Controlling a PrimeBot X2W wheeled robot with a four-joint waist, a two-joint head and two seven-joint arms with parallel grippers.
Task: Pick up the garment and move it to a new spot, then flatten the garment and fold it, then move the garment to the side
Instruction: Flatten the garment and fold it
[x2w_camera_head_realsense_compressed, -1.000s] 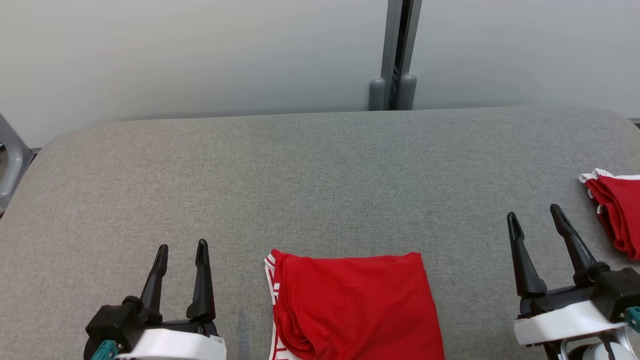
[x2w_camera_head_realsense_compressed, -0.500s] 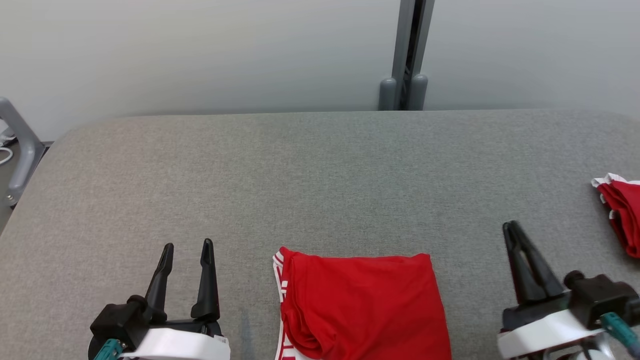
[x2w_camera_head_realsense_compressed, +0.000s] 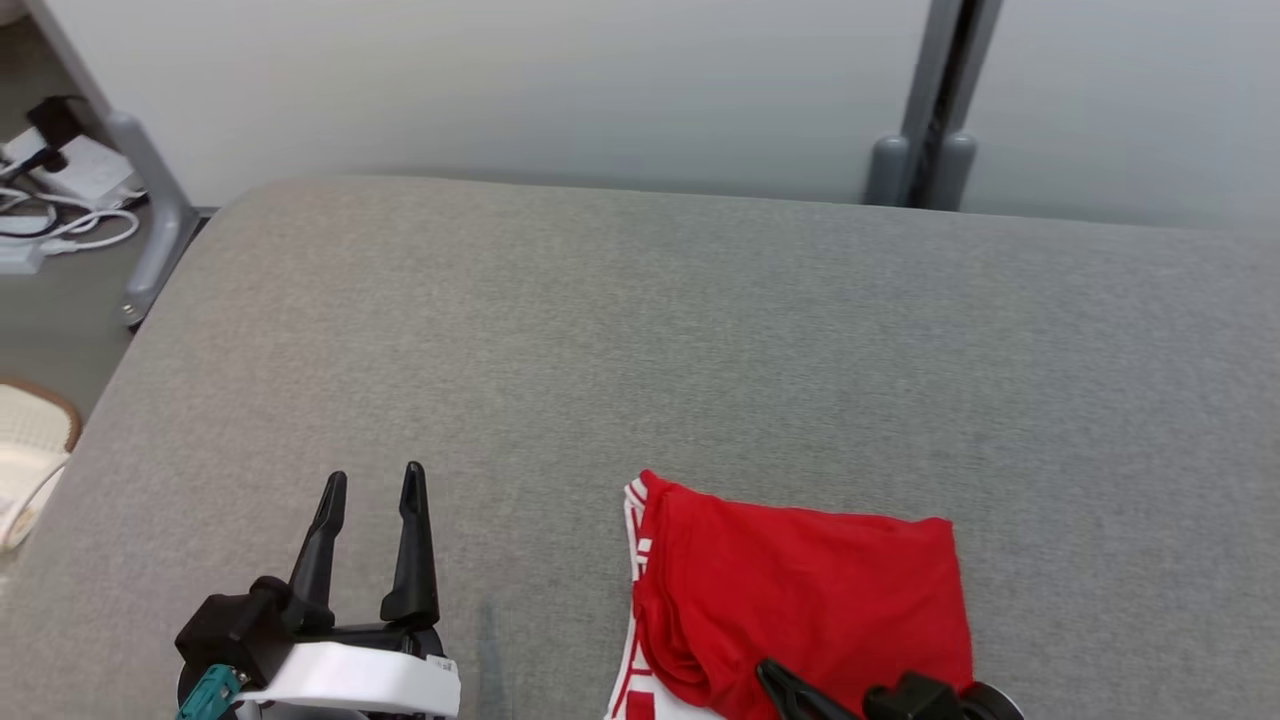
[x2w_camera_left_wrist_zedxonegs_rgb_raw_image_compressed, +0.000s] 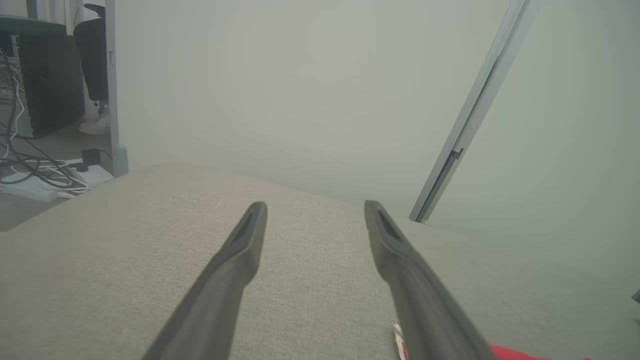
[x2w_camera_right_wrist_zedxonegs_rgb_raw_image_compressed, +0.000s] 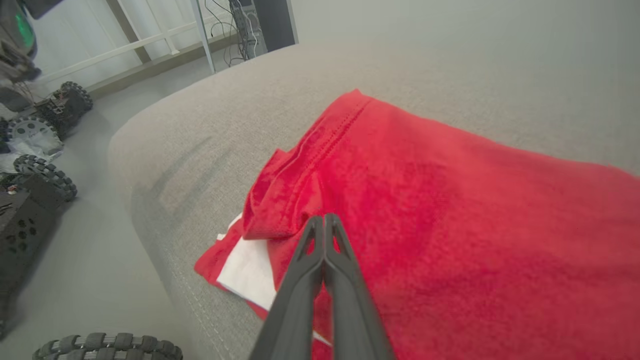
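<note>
The garment (x2w_camera_head_realsense_compressed: 800, 590) is red with white trim and lies folded near the front edge of the grey padded table (x2w_camera_head_realsense_compressed: 640, 330). My right gripper (x2w_camera_head_realsense_compressed: 775, 678) pokes up from the bottom edge over the garment's near side. In the right wrist view its fingers are pressed together, and the right gripper (x2w_camera_right_wrist_zedxonegs_rgb_raw_image_compressed: 324, 217) hovers shut just above the red cloth (x2w_camera_right_wrist_zedxonegs_rgb_raw_image_compressed: 450, 200) with no fabric between them. My left gripper (x2w_camera_head_realsense_compressed: 372, 478) stands open above bare table left of the garment. The left gripper (x2w_camera_left_wrist_zedxonegs_rgb_raw_image_compressed: 315, 207) holds nothing, and a corner of the garment (x2w_camera_left_wrist_zedxonegs_rgb_raw_image_compressed: 525, 354) shows at its lower right.
Cables and a power strip (x2w_camera_head_realsense_compressed: 50, 200) lie on the floor past the table's left end, beside a metal leg (x2w_camera_head_realsense_compressed: 150, 230). A grey post (x2w_camera_head_realsense_compressed: 930, 130) stands at the back wall. Wheeled machines (x2w_camera_right_wrist_zedxonegs_rgb_raw_image_compressed: 45, 115) sit on the floor below the table's rounded near edge (x2w_camera_right_wrist_zedxonegs_rgb_raw_image_compressed: 150, 210).
My right gripper shut and swung in from the right to just over the garment's near side. The head camera turned left, shifting the whole picture right. The left gripper moved a little left.
</note>
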